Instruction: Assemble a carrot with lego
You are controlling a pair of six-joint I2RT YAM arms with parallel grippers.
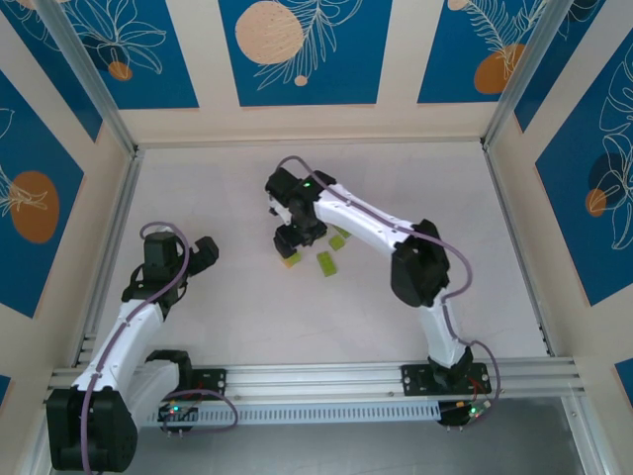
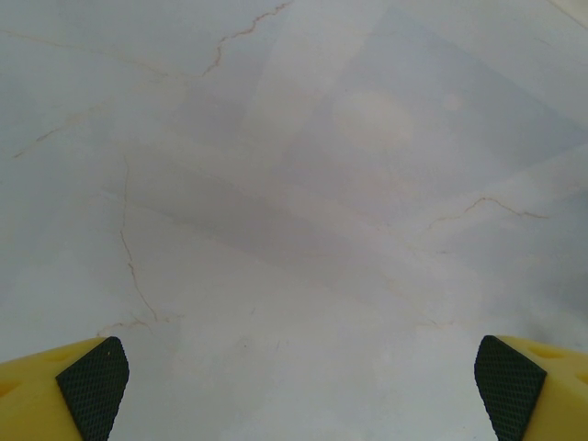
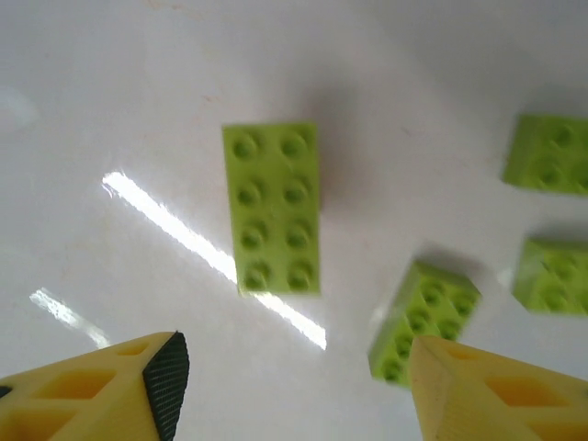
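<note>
Several lime-green lego bricks lie flat on the white table near its middle. In the right wrist view a long two-by-four brick [image 3: 272,209] lies ahead of my right gripper [image 3: 299,377]. That gripper is open with bare table between its fingers. A second brick [image 3: 423,317] lies just off its right finger, and two more [image 3: 548,153] [image 3: 554,276] sit at the right edge. From above, my right gripper [image 1: 294,237] hovers over the bricks [image 1: 326,263]. My left gripper [image 1: 203,252] is open over bare table, well left of them. The carrot is out of view.
The table is boxed in by pale walls with blue panels and aluminium posts [image 1: 109,109]. A metal rail [image 1: 316,376] carrying both arm bases runs along the near edge. My left gripper's pads [image 2: 92,386] frame plain white tabletop.
</note>
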